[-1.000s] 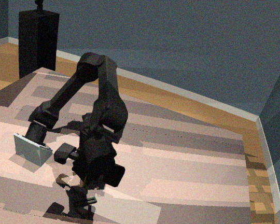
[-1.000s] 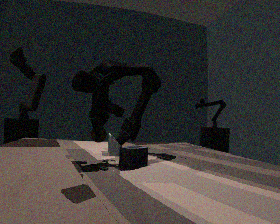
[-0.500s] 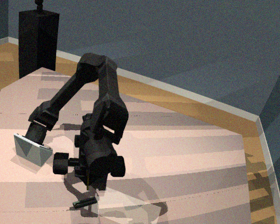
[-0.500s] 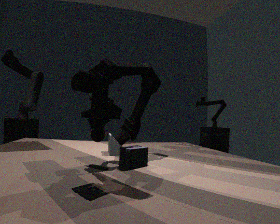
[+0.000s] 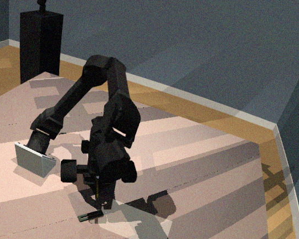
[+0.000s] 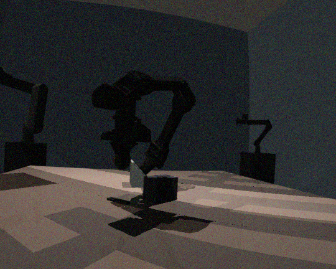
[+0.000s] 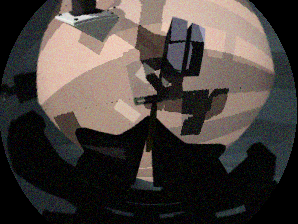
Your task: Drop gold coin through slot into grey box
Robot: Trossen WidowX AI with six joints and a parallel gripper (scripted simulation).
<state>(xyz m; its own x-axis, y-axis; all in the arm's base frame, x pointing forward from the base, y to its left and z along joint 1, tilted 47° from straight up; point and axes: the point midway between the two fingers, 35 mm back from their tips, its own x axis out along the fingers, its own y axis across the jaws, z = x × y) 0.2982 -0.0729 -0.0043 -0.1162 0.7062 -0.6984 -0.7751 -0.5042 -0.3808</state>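
My gripper point(image 6: 122, 166) point(image 7: 150, 119) is shut on the thin gold coin point(image 5: 97, 191) point(image 7: 150, 135), which shows as a narrow upright edge between the fingers. The coin cannot be made out in the exterior view. The dark-green holder point(image 5: 91, 216) point(image 7: 140, 100) lies on the table with no coin in it. The closed grey box point(image 6: 160, 190) point(image 7: 176, 49) stands beyond the fingertips in the wrist view, up and slightly right; its dark slot runs nearly upright there. In the exterior view the fingertips are left of the box and higher than its lid. The box is not clearly visible in the top view.
A pale grey slanted plate point(image 5: 31, 160) point(image 6: 136, 175) point(image 7: 102, 24) is at the arm's base. Hard shadows cross the table point(image 5: 211, 180) around the box and holder. Other dark arms stand on pedestals point(image 5: 40, 47) point(image 6: 257, 166) beyond the table.
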